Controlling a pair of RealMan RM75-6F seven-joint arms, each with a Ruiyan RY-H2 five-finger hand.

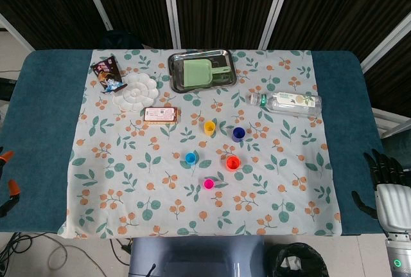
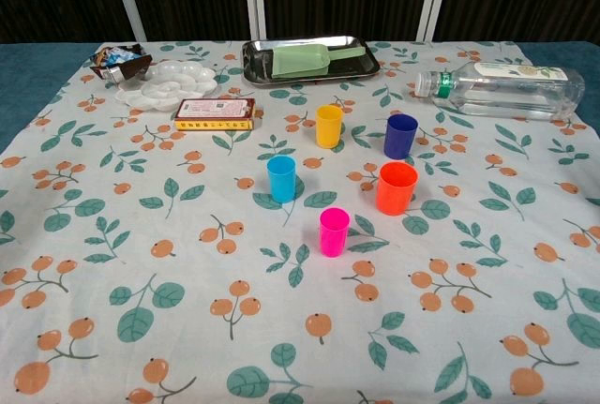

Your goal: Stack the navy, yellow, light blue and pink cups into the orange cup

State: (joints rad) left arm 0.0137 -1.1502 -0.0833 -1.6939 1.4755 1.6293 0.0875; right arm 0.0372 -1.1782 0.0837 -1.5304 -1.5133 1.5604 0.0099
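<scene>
Head view: the orange cup [image 1: 233, 162] stands mid-tabletop [image 1: 45, 116], with the navy cup [image 1: 239, 133] at 12, the yellow cup [image 1: 209, 127] at 11, the light blue cup [image 1: 191, 157] at 9 and the pink cup [image 1: 209, 184] at 7. All 5 stand upright and apart, mouths up, ready for nesting. The right hand [image 1: 385, 184] waits at the edge, fingers apart, empty. The left hand is at the far left edge of the view, empty.

Chest view: the pink cup [image 2: 334, 231] stands nearest, and neither hand shows.

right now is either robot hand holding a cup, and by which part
Nothing is held. The right robot hand is open at the table's edge, far from the cups; the left one is open and empty at the far left. The orange cup stands untouched.
</scene>
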